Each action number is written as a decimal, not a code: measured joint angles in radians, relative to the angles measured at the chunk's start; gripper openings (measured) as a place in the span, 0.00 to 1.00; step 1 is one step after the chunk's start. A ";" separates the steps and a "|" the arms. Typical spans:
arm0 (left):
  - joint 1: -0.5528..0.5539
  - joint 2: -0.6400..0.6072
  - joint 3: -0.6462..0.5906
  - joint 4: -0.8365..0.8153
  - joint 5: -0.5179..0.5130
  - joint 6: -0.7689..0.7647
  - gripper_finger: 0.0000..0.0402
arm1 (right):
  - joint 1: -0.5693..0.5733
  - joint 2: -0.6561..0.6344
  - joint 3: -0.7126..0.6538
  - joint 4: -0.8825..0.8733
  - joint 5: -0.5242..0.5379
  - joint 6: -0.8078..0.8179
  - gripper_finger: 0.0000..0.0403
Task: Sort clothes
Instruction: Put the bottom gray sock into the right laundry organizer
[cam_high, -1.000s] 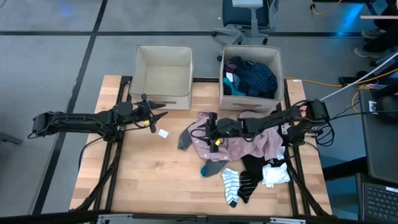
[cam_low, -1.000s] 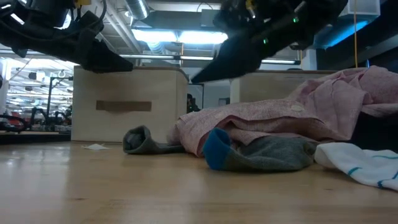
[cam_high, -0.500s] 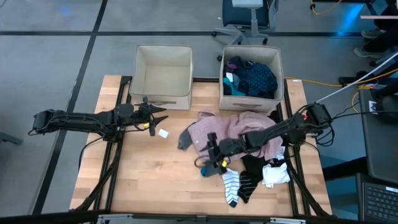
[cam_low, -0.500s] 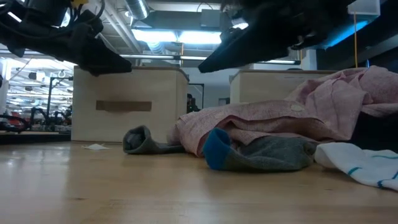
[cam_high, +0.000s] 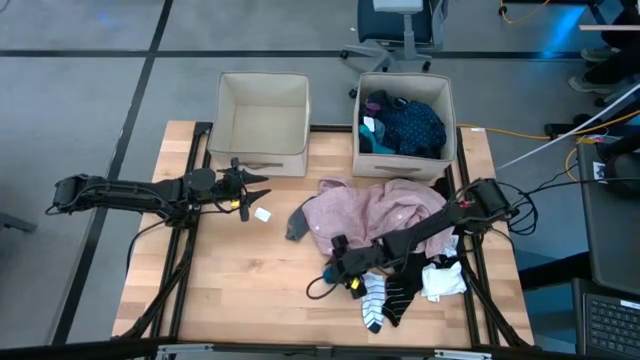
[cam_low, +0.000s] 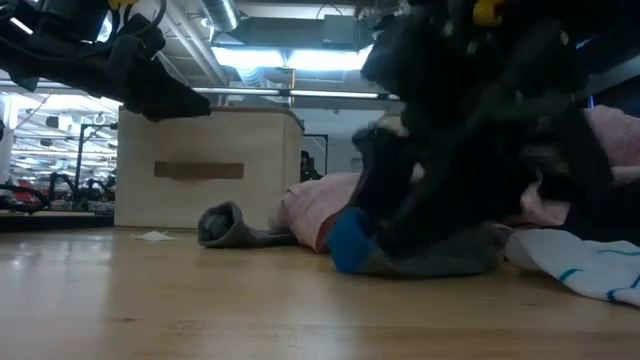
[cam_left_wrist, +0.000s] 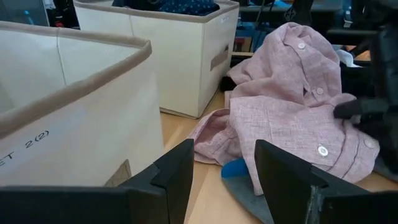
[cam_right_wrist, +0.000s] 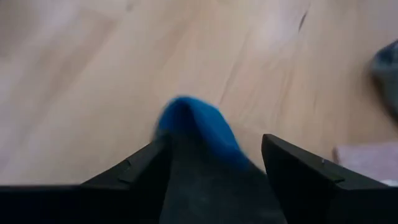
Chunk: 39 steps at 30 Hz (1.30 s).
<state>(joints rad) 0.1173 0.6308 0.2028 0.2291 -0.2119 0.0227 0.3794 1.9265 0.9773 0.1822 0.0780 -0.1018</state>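
Since the earlier frame, the right hand (cam_high: 345, 278) has been carried from above the pink shirt (cam_high: 375, 215) down to the grey sock with the blue toe (cam_high: 336, 270) at the near edge of the pile, while the left hand (cam_high: 252, 187) has stayed hovering beside the empty left bin (cam_high: 263, 122). Seen from above, the clothes are heaped on the right half of the counter (cam_high: 240, 280), with striped, black and white socks (cam_high: 400, 290) nearest the front, and dark garments are already lodged in the right bin (cam_high: 405, 128), so the sorting is judged to be partly done. At counter level, the right arm is lowered in front of the shirt, hiding much of it, and the blue toe (cam_low: 348, 240) is seen resting on the wood under the hand; a second grey sock (cam_low: 228, 224) lies apart beside the bin. Through the left wrist camera, the left fingers (cam_left_wrist: 180, 171) are shown spread and empty, held clear, presumably to leave the pile to the other arm. Through the right wrist camera, the right fingers (cam_right_wrist: 292, 168) are seen apart on either side of the blue toe (cam_right_wrist: 196, 127), nothing yet being gripped; this straddling stance is judged to prepare a pinch on the sock.
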 joint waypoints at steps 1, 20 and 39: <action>0.000 0.000 0.000 0.000 0.000 0.000 0.40 | -0.001 0.018 0.004 0.001 0.000 0.001 0.61; 0.000 0.000 0.000 -0.011 0.000 0.027 0.40 | -0.028 0.027 0.089 -0.077 0.025 0.016 0.10; 0.000 0.000 0.001 -0.029 0.000 0.014 0.40 | -0.192 -0.474 0.138 -0.257 0.452 -0.061 0.03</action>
<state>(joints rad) 0.1173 0.6307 0.2035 0.2000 -0.2123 0.0371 0.1874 1.4529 1.1152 -0.0753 0.5303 -0.1623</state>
